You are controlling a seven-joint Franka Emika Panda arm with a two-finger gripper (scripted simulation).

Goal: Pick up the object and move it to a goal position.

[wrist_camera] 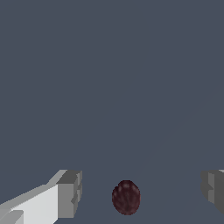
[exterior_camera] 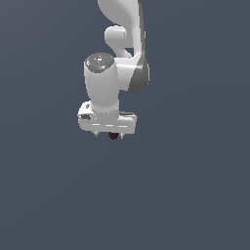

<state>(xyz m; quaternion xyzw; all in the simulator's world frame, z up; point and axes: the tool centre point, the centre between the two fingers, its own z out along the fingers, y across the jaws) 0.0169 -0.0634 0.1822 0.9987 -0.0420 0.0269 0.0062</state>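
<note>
The object is a small dark red roundish lump lying on the grey surface. In the wrist view it sits between the two grey fingertips, with clear gaps on both sides. My gripper is open and touches nothing. In the exterior view the white arm hangs over the spot, and the object peeks out just under the gripper, only its top edge hidden by the hand.
A plain dark grey surface fills both views. No other objects or edges show.
</note>
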